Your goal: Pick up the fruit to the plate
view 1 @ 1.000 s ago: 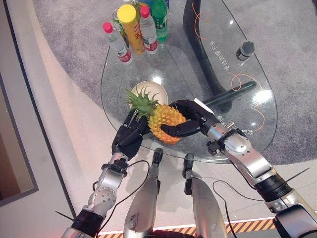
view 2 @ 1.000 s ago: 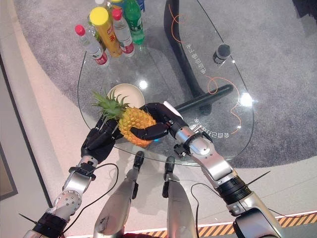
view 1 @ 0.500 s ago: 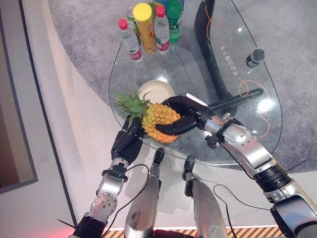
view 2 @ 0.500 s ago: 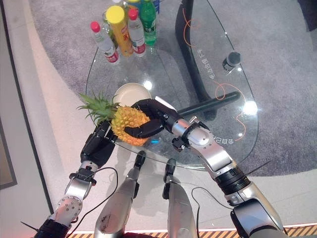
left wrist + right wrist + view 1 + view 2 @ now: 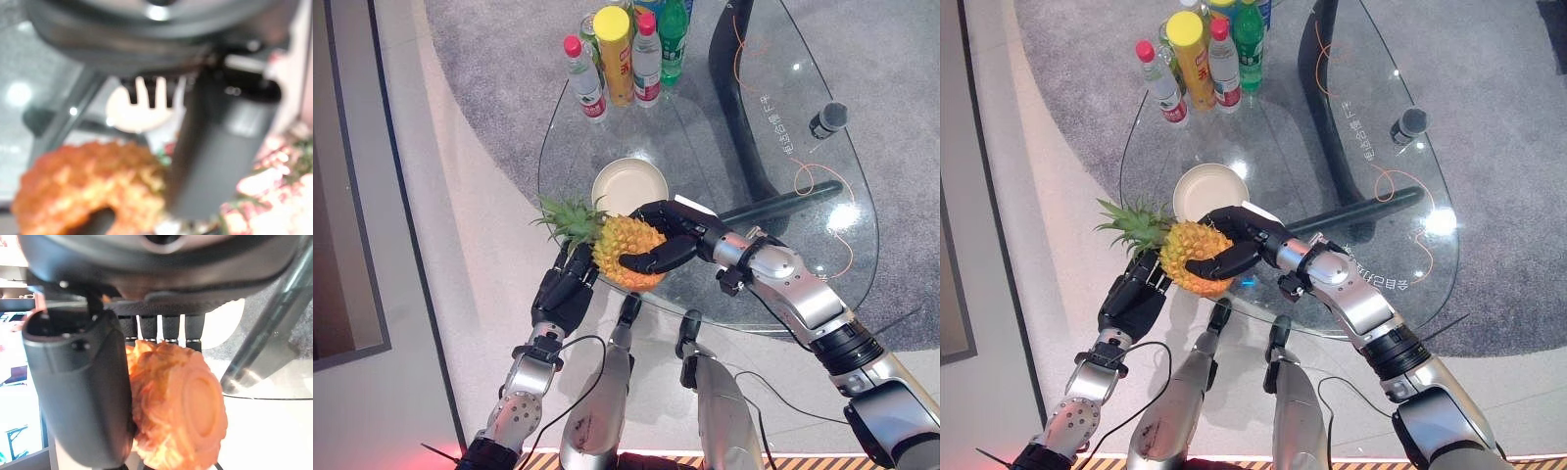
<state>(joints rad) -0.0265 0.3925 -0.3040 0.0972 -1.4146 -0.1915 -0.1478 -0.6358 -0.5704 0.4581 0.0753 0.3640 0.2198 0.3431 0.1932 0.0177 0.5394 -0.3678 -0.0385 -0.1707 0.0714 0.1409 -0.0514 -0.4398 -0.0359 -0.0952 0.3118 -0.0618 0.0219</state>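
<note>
Pineapple (image 5: 628, 252) — gripped by right hand (image 5: 668, 240) — now further left than before.

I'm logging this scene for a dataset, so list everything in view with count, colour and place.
pineapple: one, orange-yellow with green crown, lifted at the table's near edge, just short of the plate
plate: one, cream, on the glass past the pineapple
bottles: a cluster at the table's far end; clear ones with red caps, a green one, a yellow can with a yellow lid
glass table: one, clear top on a dark base
small dark cylinder: one, far right on the glass
orange cord: one, looping on the right side
right hand: dark, curled round the pineapple
left hand: dark, fingers straight, under the crown end
</note>
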